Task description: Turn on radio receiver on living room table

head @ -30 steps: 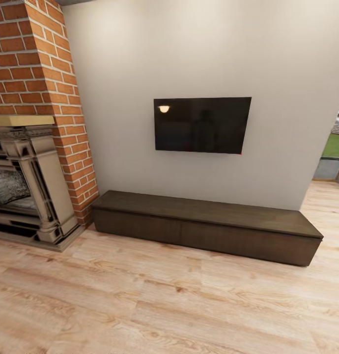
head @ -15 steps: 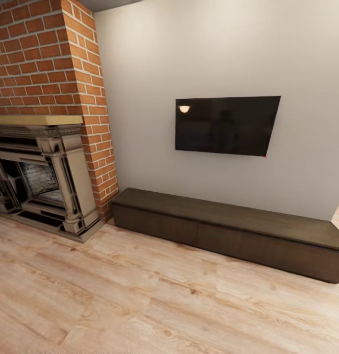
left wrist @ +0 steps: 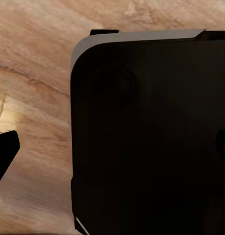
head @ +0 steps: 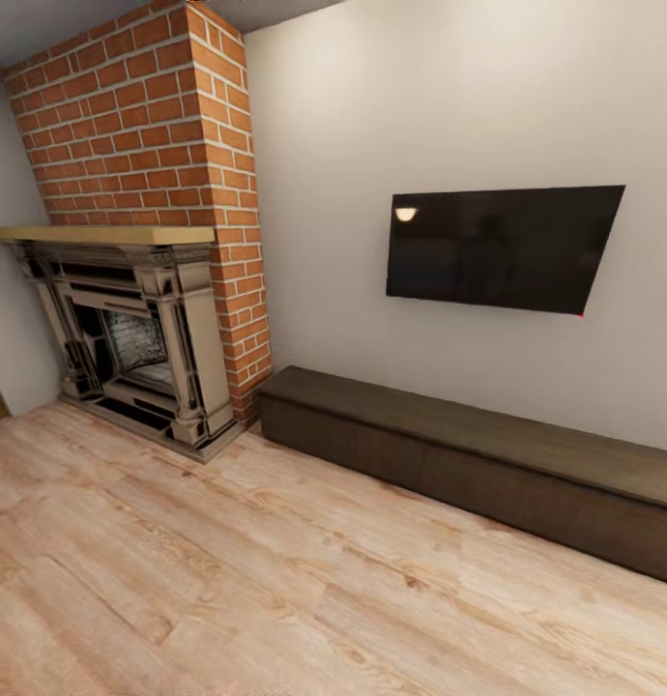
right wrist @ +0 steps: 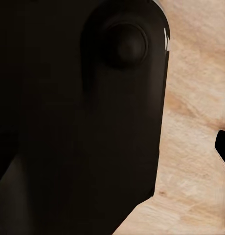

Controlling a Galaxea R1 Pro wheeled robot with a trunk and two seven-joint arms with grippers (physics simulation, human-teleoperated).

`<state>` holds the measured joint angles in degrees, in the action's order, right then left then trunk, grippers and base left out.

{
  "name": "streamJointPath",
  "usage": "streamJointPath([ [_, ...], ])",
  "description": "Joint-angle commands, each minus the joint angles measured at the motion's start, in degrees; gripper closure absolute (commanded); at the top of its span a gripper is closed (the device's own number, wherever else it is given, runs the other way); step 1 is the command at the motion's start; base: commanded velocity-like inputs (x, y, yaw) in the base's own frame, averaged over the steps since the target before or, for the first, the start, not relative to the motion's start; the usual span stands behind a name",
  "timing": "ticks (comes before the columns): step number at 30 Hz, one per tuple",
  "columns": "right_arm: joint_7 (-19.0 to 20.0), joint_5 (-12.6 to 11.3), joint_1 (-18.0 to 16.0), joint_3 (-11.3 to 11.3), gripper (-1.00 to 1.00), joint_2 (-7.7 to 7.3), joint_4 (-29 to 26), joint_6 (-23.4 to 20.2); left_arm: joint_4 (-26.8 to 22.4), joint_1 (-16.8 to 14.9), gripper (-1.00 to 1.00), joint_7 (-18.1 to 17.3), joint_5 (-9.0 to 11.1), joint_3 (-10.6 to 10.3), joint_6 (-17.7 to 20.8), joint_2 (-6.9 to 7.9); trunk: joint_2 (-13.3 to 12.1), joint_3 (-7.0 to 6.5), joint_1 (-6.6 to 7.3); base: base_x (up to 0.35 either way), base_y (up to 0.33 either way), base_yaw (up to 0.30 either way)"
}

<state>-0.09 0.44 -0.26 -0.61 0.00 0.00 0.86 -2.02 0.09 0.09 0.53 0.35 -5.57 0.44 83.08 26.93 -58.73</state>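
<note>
The radio receiver and the glossy grey table are out of view. The head view faces a beige wall of the living room with a wall-mounted black TV [head: 503, 246] above a long dark brown wooden bench [head: 469, 445]. In the left wrist view a dark rounded robot housing [left wrist: 151, 137] hangs over the wood floor [left wrist: 34, 73], with one dark fingertip [left wrist: 5, 152] at the picture's edge. The right wrist view shows a similar dark housing [right wrist: 83, 107] and a dark fingertip [right wrist: 223, 147] over the floor. The jaws' spacing cannot be judged.
A brick chimney [head: 150, 126] with an ornate grey fireplace [head: 140, 338] and a tan mantel stands at the left of the wall. Light wood floor [head: 227, 580] stretches from the bench and hearth toward me.
The whole head view has swung left: fireplace, TV and bench have slid rightward in the picture, the doorway at the right has left the view, and the wall left of the fireplace has appeared.
</note>
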Motion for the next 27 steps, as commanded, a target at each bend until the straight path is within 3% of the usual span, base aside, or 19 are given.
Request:
streamJointPath([
  [1,0.0,0.0,0.0,0.0,-1.00,0.00,0.0,0.0,0.0,0.0,-1.00,0.0,0.0,0.0,0.0,0.00,0.0,0.00,0.00,0.000,0.000,0.271],
  [27,0.0,0.0,0.0,0.0,-1.00,0.00,0.0,1.1,0.0,0.0,-1.00,0.0,0.0,0.0,0.0,0.00,0.0,0.00,0.00,0.000,0.000,0.271],
])
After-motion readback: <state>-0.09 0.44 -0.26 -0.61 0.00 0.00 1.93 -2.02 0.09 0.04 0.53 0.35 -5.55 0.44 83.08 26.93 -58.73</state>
